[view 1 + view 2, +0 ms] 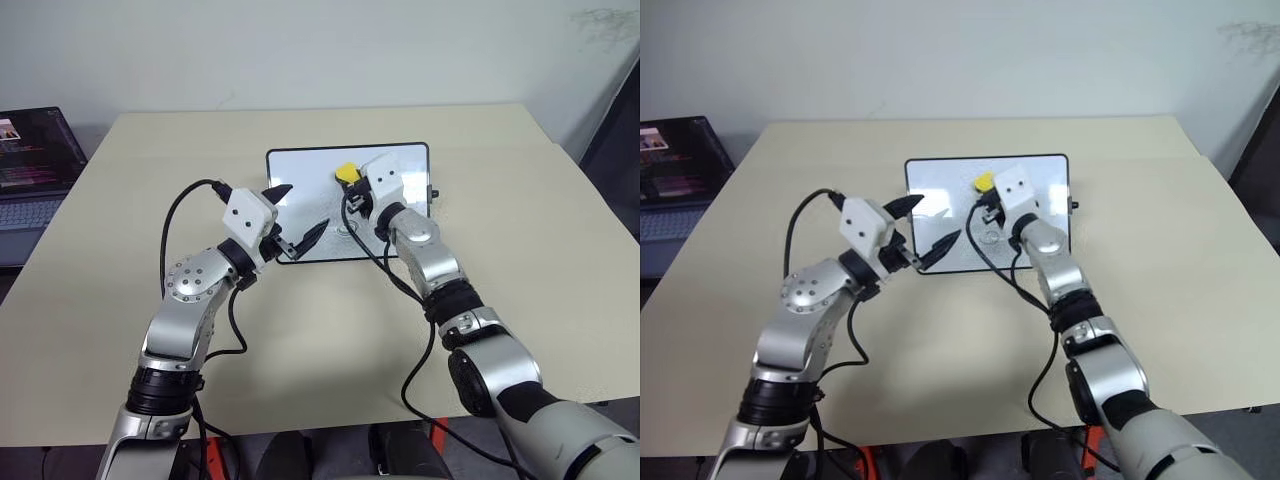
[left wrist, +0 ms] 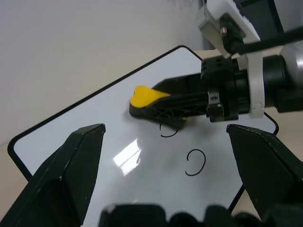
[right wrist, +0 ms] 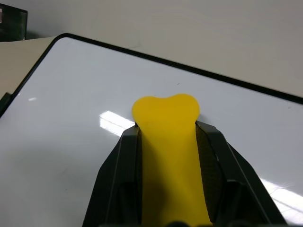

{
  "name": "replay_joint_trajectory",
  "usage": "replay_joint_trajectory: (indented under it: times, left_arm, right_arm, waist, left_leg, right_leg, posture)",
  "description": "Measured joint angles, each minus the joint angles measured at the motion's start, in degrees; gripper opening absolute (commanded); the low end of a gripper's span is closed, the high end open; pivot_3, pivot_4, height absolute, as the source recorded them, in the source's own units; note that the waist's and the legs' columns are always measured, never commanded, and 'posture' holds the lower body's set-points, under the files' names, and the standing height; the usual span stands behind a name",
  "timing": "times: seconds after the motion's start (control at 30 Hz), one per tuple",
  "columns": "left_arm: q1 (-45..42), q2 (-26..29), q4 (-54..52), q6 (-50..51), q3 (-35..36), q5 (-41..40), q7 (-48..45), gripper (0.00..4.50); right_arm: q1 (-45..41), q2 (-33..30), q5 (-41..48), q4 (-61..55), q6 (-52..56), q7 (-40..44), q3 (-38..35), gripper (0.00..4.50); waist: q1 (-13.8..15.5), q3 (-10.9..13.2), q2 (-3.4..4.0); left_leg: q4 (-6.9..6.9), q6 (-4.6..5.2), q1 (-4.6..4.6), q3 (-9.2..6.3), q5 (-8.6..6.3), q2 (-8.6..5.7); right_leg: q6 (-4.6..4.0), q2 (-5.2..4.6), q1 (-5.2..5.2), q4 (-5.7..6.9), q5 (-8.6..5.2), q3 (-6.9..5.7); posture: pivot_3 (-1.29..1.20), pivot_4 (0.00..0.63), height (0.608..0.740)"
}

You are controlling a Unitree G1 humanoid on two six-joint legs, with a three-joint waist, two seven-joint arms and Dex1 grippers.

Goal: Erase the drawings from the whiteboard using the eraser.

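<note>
Spanning most of the head views, the tabletop carried the whiteboard near its middle, with a laptop off the left edge. Over the board's near left corner the left tool hung with its fingers spread wide, gripping nothing. The right tool was clamped on the eraser, whose yellow end stuck out past the fingertips above the middle of the board. Two drawings showed in the left wrist view: a fairly whole loop nearer the camera, and one partly under the eraser. Whether the dark underside was touching the board could not be told. To do this step well, I would judge the eraser should be pressed flat, then drawn across each loop in turn with steady contact, while the left tool steadied the frame so the board did not slide
</note>
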Motion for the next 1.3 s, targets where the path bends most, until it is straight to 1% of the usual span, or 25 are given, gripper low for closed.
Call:
replay_joint_trajectory:
  times: [0.43,0.9,1.07,1.17,1.3]
  left_arm:
    - [0.5,0.0,-0.1,0.0,0.0,0.0,0.0,4.5]
    - [-0.1,-0.6,0.9,-0.3,-0.2,0.0,-0.1,4.5]
    - [-0.4,-0.8,1.8,-0.4,-0.7,0.0,-0.1,4.5]
    - [-0.7,-0.8,1.8,-0.4,-1.1,0.0,-0.1,4.5]
    - [-0.8,-0.8,1.9,-0.5,-1.1,0.0,-0.2,4.5]
  right_arm:
    - [6.3,-0.6,-0.3,-10.1,5.9,1.7,1.4,1.24]
    - [6.8,-5.0,1.7,-24.6,17.0,3.4,-0.3,1.24]
    - [6.1,-6.1,2.1,-23.6,17.3,2.9,-1.3,1.24]
    - [4.1,-6.1,2.1,-20.6,16.1,2.3,-1.6,1.24]
    - [1.3,-6.1,1.5,-14.4,12.1,1.6,-1.6,1.24]
  waist:
    - [0.1,0.0,0.0]
    - [0.2,0.0,0.0]
    - [0.2,0.0,0.0]
    - [0.1,0.0,0.0]
    - [0.1,0.0,-0.01]
  left_leg:
    - [-0.01,0.0,0.0,-0.02,0.0,0.0]
    - [-0.05,0.01,-0.02,-0.02,-0.01,-0.01]
    - [-0.05,0.01,-0.02,-0.02,-0.01,-0.01]
    - [-0.05,0.01,-0.01,-0.01,-0.01,-0.01]
    - [-0.05,0.01,-0.02,-0.01,-0.01,-0.01]
  right_leg:
    - [0.0,0.0,0.01,-0.01,0.0,-0.02]
    - [0.0,0.0,0.0,-0.07,0.0,-0.03]
    - [0.0,0.0,0.0,-0.07,0.0,-0.03]
    - [0.0,0.0,0.0,-0.07,0.0,-0.02]
    - [0.0,0.0,0.0,-0.07,0.0,-0.02]
  posture:
    - [0.0,0.15,0.74]
    - [0.0,0.15,0.74]
    - [0.0,0.15,0.74]
    - [0.0,0.15,0.74]
    - [0.0,0.15,0.74]
